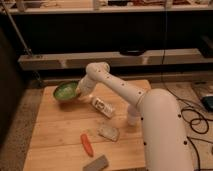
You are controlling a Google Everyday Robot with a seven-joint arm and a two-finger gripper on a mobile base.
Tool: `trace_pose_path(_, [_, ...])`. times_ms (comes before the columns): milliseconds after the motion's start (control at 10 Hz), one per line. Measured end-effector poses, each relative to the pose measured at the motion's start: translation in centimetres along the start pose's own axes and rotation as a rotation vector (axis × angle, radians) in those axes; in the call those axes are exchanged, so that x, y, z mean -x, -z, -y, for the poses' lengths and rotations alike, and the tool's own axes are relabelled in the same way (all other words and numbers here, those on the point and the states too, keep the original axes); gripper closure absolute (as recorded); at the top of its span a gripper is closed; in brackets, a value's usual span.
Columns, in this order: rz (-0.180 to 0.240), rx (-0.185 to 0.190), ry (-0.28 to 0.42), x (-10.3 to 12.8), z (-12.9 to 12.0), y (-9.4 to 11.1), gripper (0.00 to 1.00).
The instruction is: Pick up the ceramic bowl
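The ceramic bowl (66, 91) is green and sits at the far left of the wooden table (55, 130), tilted so that its inside shows. My gripper (81, 93) is at the bowl's right rim, at the end of the white arm (117, 85) that reaches in from the right. The gripper's tip is partly hidden against the bowl.
A white bottle (102, 107) lies on its side just right of the bowl. An orange carrot (87, 144), a pale packet (109, 132) and a grey block (96, 163) lie nearer the front. A white cup (132, 118) stands under the arm. Cables (197, 120) lie on the floor at right.
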Motion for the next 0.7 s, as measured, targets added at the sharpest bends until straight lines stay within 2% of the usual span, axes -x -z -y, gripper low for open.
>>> trace_pose_path(700, [-0.001, 0.015, 0.019, 0.6, 1.0, 1.9, 1.0])
